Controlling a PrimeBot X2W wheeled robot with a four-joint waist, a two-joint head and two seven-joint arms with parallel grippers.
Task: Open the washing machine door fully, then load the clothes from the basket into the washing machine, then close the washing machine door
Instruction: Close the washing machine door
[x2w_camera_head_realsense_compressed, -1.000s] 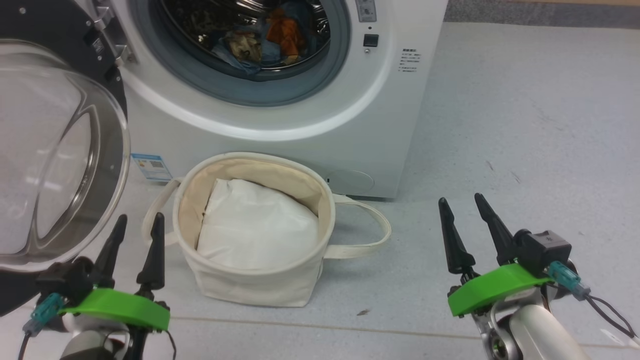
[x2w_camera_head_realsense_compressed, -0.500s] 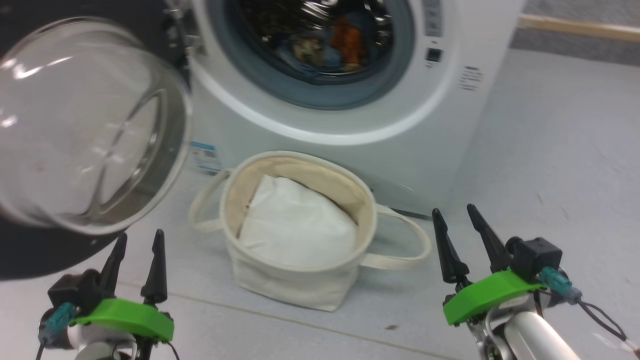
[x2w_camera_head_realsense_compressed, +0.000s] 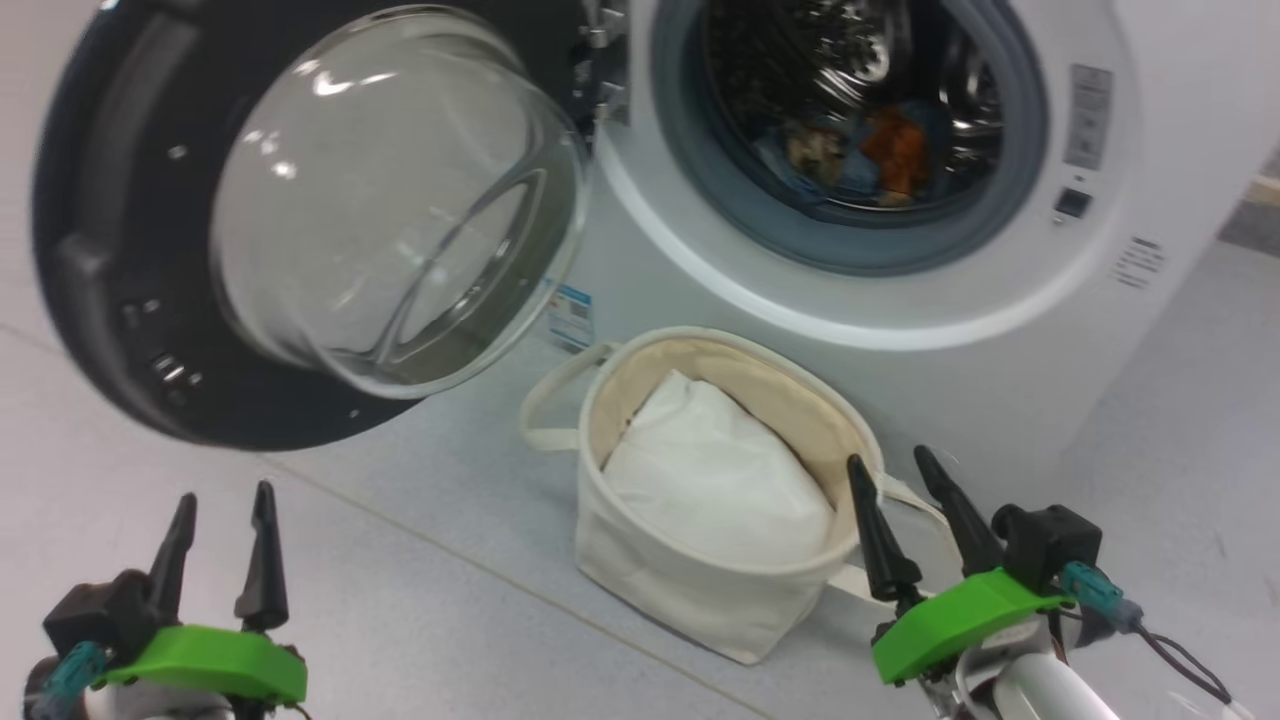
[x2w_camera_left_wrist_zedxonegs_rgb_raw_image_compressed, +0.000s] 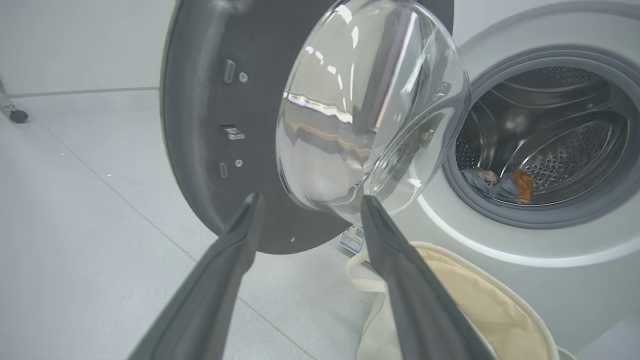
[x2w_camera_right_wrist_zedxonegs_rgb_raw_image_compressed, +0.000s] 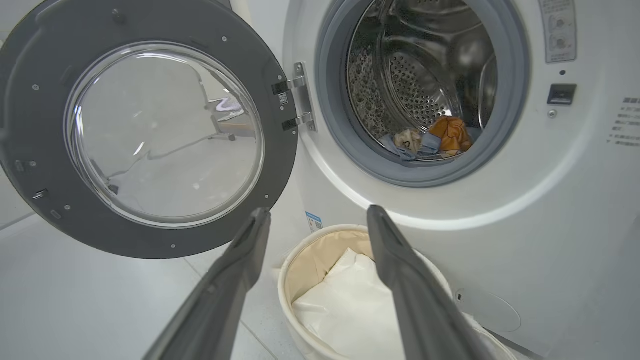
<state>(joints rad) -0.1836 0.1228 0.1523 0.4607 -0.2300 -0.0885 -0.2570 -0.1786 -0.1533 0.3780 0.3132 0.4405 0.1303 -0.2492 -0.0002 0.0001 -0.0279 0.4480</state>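
The washing machine (x2w_camera_head_realsense_compressed: 900, 330) stands with its door (x2w_camera_head_realsense_compressed: 100, 250) swung out to the left, black rim and clear glass bowl facing me. Blue and orange-brown clothes (x2w_camera_head_realsense_compressed: 860, 150) lie low in the steel drum, as the left wrist view (x2w_camera_left_wrist_zedxonegs_rgb_raw_image_compressed: 500, 185) and the right wrist view (x2w_camera_right_wrist_zedxonegs_rgb_raw_image_compressed: 435, 140) also show. The cream basket (x2w_camera_head_realsense_compressed: 700, 590) sits on the floor before the machine and holds a plain white padded cloth (x2w_camera_head_realsense_compressed: 715, 480). My left gripper (x2w_camera_head_realsense_compressed: 226, 491) hangs open below the door, holding nothing. My right gripper (x2w_camera_head_realsense_compressed: 887, 455) is open and empty beside the basket's right handle.
A blue label sticker (x2w_camera_head_realsense_compressed: 572, 312) is on the machine's lower front, behind the basket. A seam runs across the pale grey floor (x2w_camera_head_realsense_compressed: 450, 600). A small black caster (x2w_camera_left_wrist_zedxonegs_rgb_raw_image_compressed: 19, 116) stands far off at the left. A grey label and the door latch slot are right of the drum opening.
The head camera has turned left, so machine, door and basket sit further right in the picture and the whole door shows. Both grippers stay open and empty.
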